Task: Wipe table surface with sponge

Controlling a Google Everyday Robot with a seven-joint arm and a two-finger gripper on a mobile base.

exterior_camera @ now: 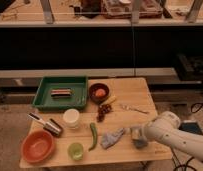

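Note:
A crumpled grey-blue sponge or rag (112,138) lies on the wooden table (130,95) near its front edge, right of centre. My gripper (138,136) is at the end of the white arm (170,132), which reaches in from the lower right. It is low over the table, just right of the grey-blue thing and touching or nearly touching its right end.
A green tray (60,93) holds a small bar. There are also a dark bowl with an orange fruit (99,93), grapes (102,113), a fork (132,108), a white cup (71,118), a green chili (93,135), a green cup (75,150), an orange bowl (38,146) and a metal can (54,127).

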